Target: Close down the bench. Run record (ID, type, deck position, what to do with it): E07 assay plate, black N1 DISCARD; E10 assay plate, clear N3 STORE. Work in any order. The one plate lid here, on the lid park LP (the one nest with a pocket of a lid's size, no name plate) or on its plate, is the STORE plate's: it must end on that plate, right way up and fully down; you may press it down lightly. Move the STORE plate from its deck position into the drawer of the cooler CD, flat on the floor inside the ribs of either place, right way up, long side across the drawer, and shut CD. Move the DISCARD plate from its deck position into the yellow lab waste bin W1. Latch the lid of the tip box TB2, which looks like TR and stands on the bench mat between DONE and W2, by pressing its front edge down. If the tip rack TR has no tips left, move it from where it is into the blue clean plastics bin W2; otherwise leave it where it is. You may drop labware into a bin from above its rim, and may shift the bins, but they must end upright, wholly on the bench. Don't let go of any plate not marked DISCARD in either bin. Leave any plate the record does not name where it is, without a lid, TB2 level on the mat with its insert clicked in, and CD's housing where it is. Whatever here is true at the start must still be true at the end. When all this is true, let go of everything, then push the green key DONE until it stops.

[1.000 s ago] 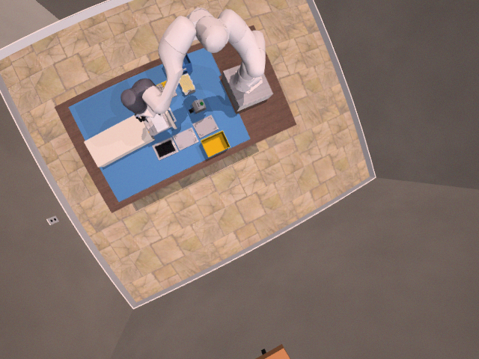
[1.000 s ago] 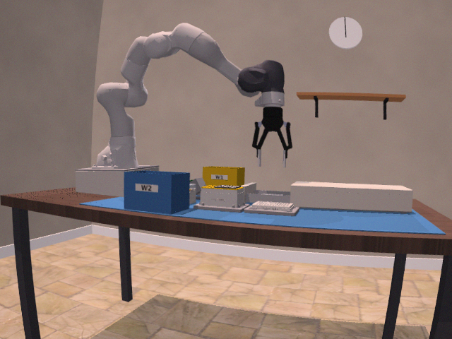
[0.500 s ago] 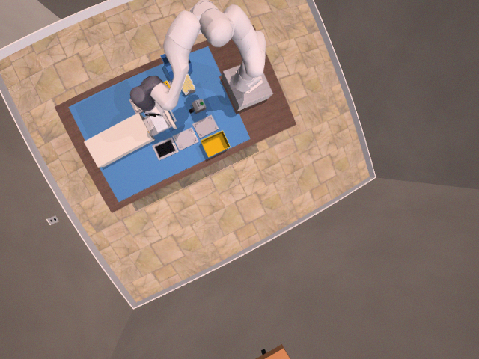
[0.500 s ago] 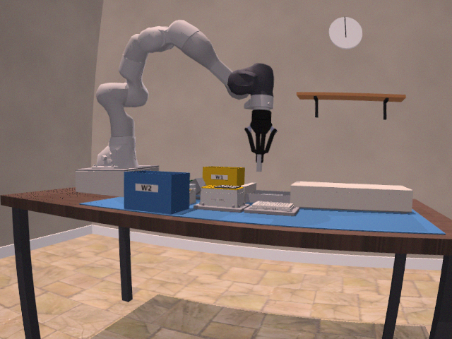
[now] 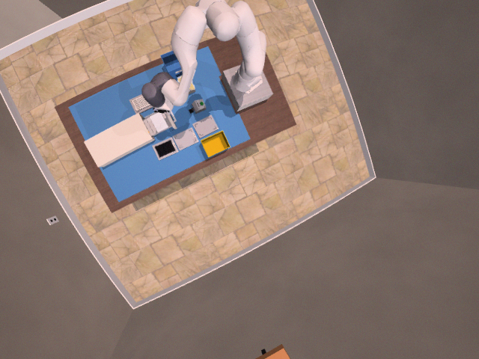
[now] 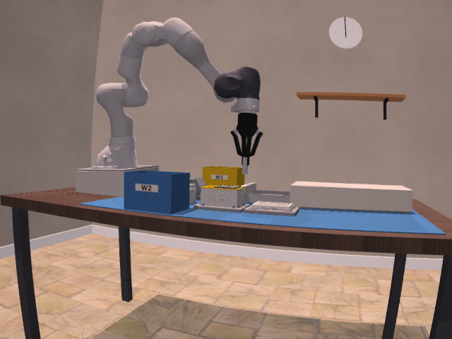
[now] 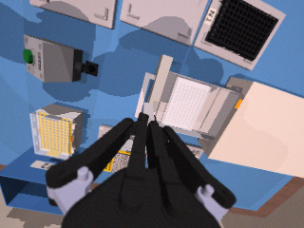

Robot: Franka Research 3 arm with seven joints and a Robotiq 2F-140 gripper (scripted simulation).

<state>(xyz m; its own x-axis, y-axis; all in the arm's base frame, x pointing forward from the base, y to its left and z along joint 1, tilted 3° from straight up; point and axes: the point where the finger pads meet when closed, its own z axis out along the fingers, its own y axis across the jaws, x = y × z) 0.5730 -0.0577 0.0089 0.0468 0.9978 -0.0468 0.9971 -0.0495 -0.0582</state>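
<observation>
My gripper (image 7: 146,109) (image 6: 245,169) is shut and empty. It hangs above the table, over the left edge of the open drawer (image 7: 187,102) of the cooler CD (image 7: 256,125). A pale clear plate (image 7: 190,101) lies flat in the drawer, also seen from above (image 5: 156,123). The black plate (image 7: 243,21) (image 5: 165,148) sits in its nest N1. The tip box TB2 (image 7: 54,133) with yellow tips stands left of my fingers (image 6: 222,195). The tip rack TR (image 6: 272,207) lies flat in front of the drawer (image 5: 140,102). The green key DONE (image 7: 28,56) sits on its grey box (image 5: 198,105).
Two pale nests (image 7: 157,16) (image 7: 81,7) next to N1 look bare. The yellow bin W1 (image 5: 215,143) stands beyond them near the mat's edge. The blue bin W2 (image 6: 156,191) stands just below TB2 in the wrist view. The arm's base block (image 5: 247,90) is at the table's end.
</observation>
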